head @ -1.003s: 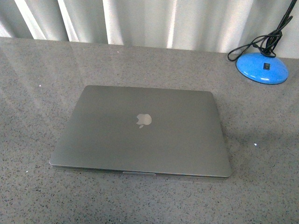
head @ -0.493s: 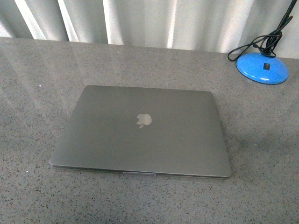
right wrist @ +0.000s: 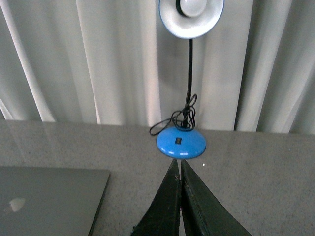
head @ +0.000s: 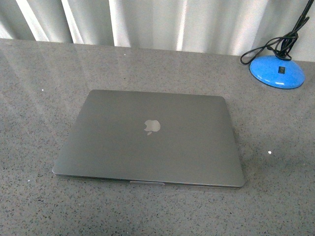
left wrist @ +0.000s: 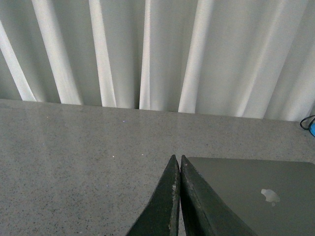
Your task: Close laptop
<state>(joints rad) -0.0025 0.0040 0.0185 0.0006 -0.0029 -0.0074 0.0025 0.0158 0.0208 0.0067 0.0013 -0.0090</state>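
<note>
Laptop (head: 150, 139) lies shut at the centre of the front frame on the grey table (head: 39, 73), lid down flat, logo up, its long axis running left to right. Behind hangs a pale curtain (head: 147, 22); a blue lamp (head: 276, 70) stands at the upper right, well apart from it. Neither arm shows in front. In each wrist view the laptop sits low in the frame and off to one side of the fingers, not between them, and neither arm looks clearly nearer. Left gripper (left wrist: 178, 164) and right gripper (right wrist: 178, 167) both have their fingers pressed together, holding nothing. Against the earlier frames, nothing has shifted; the task looks done.
</note>
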